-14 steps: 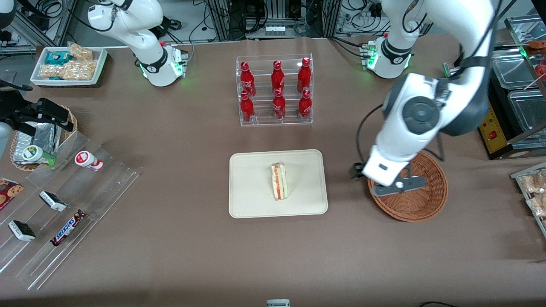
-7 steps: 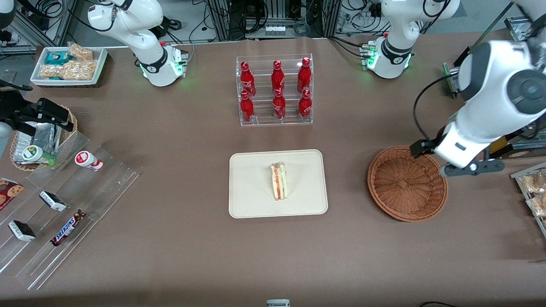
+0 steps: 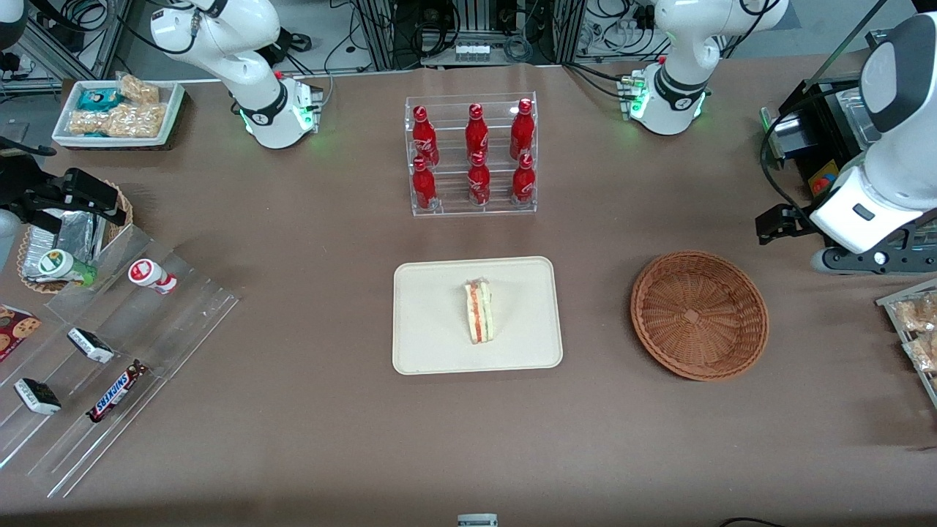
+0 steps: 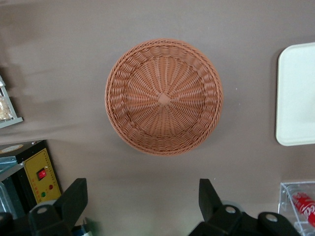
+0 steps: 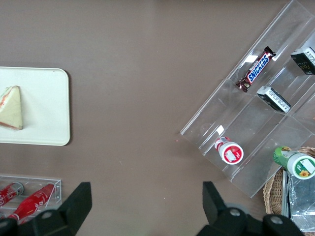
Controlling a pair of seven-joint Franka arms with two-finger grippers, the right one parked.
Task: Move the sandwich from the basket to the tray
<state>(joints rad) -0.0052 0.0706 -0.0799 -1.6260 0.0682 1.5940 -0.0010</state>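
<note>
My left arm's end effector [image 4: 142, 201] hangs wide open and empty above the counter [image 3: 307, 439], near the wicker basket [image 3: 699, 315]. The wrapped sandwich [image 3: 479, 312] lies on the cream tray [image 3: 432, 344], well apart from the basket.

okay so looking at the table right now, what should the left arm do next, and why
Probably nothing beyond parking where it is. The sandwich lies on the tray, the basket is empty, and the open gripper holds nothing, raised off the basket toward the working arm's end of the table.
</note>
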